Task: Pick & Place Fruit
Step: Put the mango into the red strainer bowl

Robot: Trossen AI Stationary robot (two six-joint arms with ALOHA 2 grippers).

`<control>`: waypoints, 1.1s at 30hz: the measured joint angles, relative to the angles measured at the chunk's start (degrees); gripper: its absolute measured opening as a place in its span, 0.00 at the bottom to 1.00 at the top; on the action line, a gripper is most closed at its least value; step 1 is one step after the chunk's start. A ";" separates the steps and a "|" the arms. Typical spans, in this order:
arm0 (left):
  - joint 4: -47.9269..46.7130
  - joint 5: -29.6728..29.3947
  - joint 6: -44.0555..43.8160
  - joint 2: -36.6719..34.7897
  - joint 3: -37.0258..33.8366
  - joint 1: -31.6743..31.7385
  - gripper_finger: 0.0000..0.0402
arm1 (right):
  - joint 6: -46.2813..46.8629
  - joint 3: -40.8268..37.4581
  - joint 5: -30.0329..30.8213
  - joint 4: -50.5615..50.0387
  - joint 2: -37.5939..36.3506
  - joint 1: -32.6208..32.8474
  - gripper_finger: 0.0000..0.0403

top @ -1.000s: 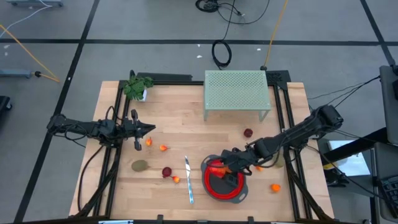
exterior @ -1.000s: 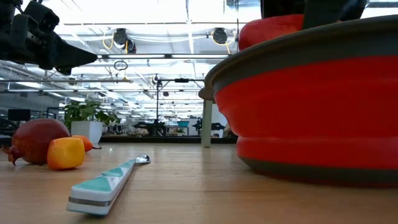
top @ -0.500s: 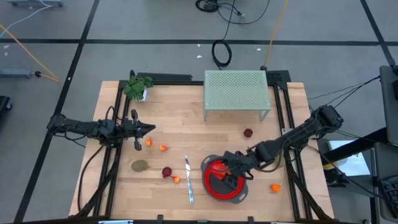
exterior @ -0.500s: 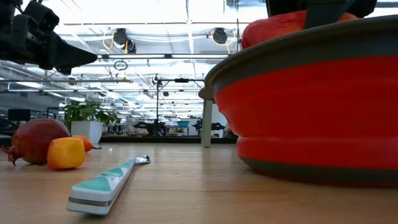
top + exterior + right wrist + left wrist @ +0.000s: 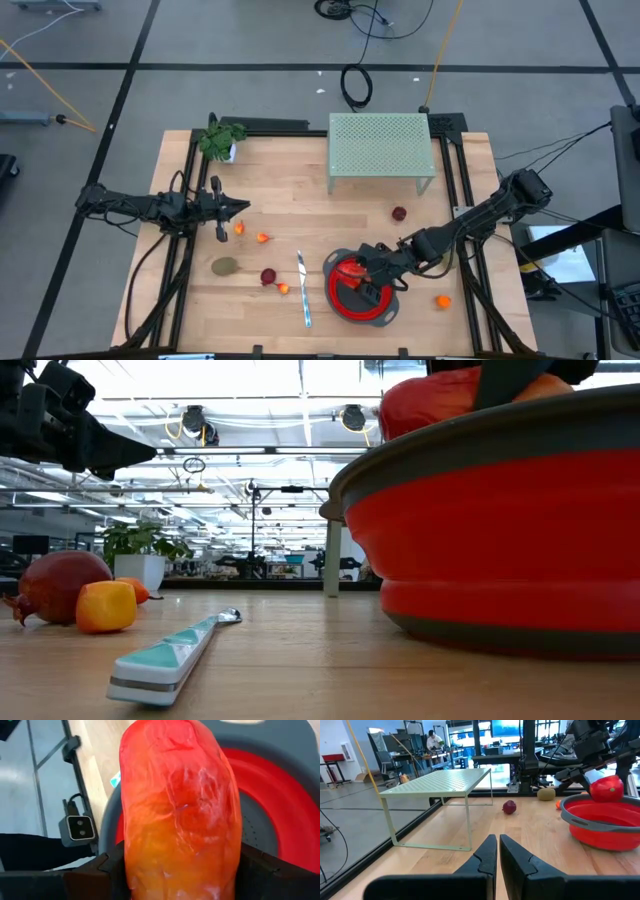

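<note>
Hanging just over the red collapsible bowl with the grey rim (image 5: pixel 345 300), the long orange-red toy fruit (image 5: pixel 180 815) sits about as high over the basin as a moment ago. The right gripper (image 5: pixel 368 268) grips it by the sides, fingers spread wide around its bulk (nothing lies under it yet that I can see). No descent suggests release is close. Outward, a dark red ball (image 5: pixel 268 276), small orange bits (image 5: pixel 262 238) and an olive oval (image 5: pixel 224 265) wait on the wooden table (image 5: pixel 300 210), beside the idle, shut left gripper (image 5: pixel 235 208)
</note>
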 joint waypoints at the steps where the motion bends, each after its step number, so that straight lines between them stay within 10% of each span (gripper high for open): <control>1: 0.00 0.00 0.00 0.02 0.00 0.00 0.06 | -0.50 0.00 0.49 0.70 0.00 0.00 0.58; 18: 0.00 -0.09 0.02 0.01 0.00 0.00 0.06 | -9.05 -0.03 16.12 -7.81 -8.30 -5.94 0.58; 33: 0.00 -0.11 0.02 0.02 0.00 0.02 0.06 | -18.92 -0.04 15.99 -12.72 -9.79 -15.07 0.57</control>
